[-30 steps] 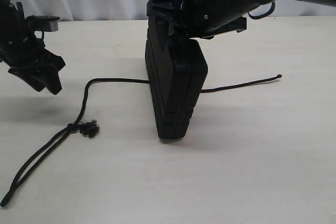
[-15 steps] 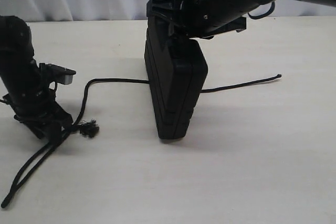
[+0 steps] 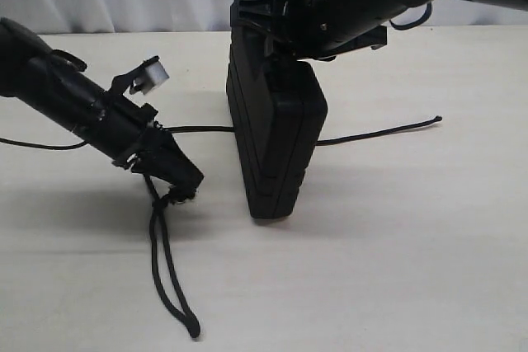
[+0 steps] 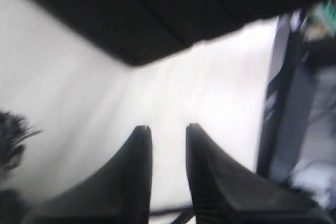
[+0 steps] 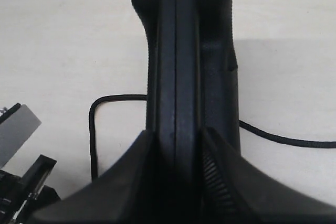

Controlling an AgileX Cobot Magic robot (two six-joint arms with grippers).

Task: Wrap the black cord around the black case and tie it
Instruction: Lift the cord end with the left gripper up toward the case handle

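My left fingers (image 3: 188,177) are pinched on the long thin black braided cord (image 3: 172,197) right beside its frayed knot. The doubled loop trails away from them over the pale tabletop (image 3: 396,269), since I judge this is the end to carry round. Just beyond stands the flat matte black plastic case (image 3: 276,138), on edge with my right fingers (image 5: 176,135) clenched either side of its top to leave room for wrapping. The cord's plain end lies farthest off, past the case.

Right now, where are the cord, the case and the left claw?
black cord (image 3: 191,326): exterior view, loop's tip.
black case (image 3: 279,142): exterior view, near edge.
left gripper (image 4: 168,128): left wrist view, between fingertips.
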